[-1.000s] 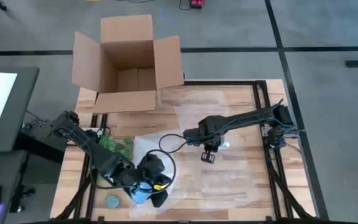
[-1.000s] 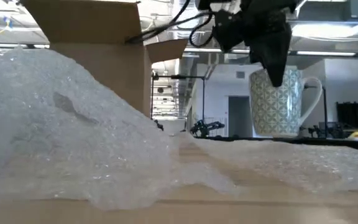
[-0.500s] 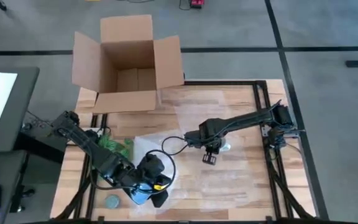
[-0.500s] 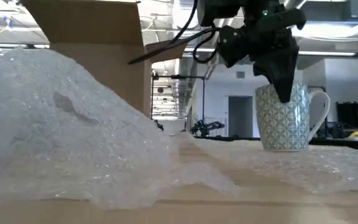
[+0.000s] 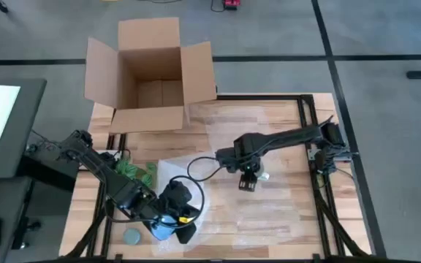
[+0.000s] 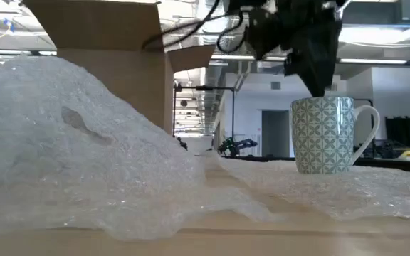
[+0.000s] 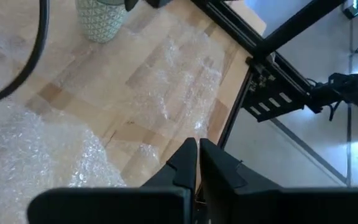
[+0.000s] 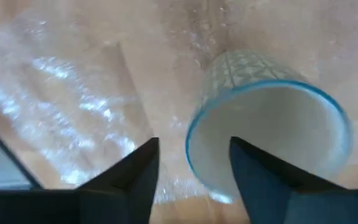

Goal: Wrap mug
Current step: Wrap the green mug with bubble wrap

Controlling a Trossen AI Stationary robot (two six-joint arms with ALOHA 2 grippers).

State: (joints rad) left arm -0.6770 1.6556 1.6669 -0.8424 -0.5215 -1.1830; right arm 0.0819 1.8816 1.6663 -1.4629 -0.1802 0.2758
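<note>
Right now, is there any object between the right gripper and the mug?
Nothing visible. The right gripper hangs open directly above the mug, which stands upright on the bubble wrap.

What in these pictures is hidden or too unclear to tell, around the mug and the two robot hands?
- High view: the mug is mostly covered by the right gripper, so its handle and what it stands on cannot be made out.
- Low view: the bubble wrap heap blocks the table behind it; the cardboard box is cut off by the top edge.
- Right wrist view: the mug's base is hidden behind its own rim.
- Left wrist view: the left gripper shows, but whether it pinches anything cannot be told.
</note>
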